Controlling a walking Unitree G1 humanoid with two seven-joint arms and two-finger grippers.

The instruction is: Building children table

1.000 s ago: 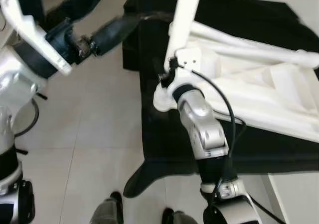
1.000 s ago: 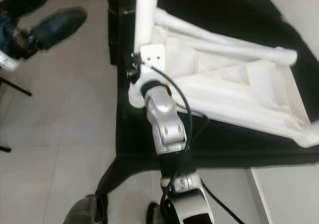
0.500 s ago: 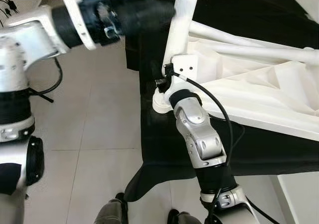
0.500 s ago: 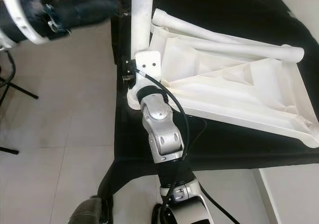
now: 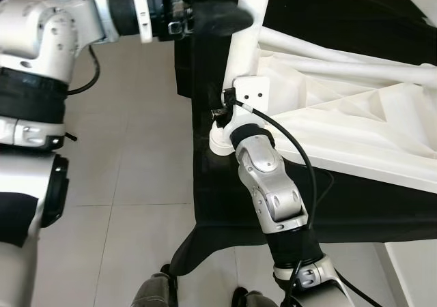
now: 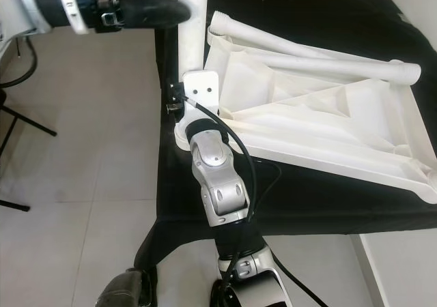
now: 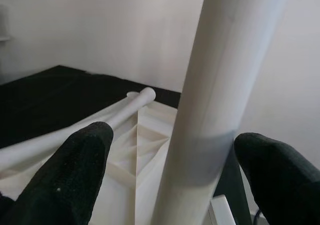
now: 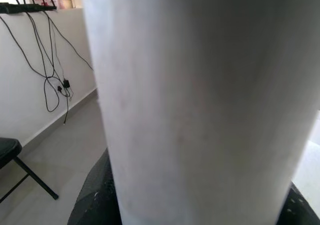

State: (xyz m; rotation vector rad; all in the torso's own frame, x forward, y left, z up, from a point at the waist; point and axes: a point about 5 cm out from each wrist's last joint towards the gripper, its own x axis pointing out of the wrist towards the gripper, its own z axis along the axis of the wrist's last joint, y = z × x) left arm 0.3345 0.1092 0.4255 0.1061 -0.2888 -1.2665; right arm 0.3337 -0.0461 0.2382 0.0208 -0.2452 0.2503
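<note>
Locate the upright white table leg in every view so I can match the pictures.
Left eye view: upright white table leg at top centre, rising from the tabletop corner.
Right eye view: top, left of centre.
Left wrist view: between the left gripper fingers.
Right wrist view: close up, centre.
Shared landmark: upturned white tabletop.

A surface draped in black cloth (image 6: 321,205) fills the right and upper part of the frame. On it lies an upturned white plastic children's tabletop (image 6: 321,126), ribbed underside up, with a white tubular leg (image 6: 311,42) lying across it. Pale tiled floor (image 6: 82,150) spreads to the left.
</note>
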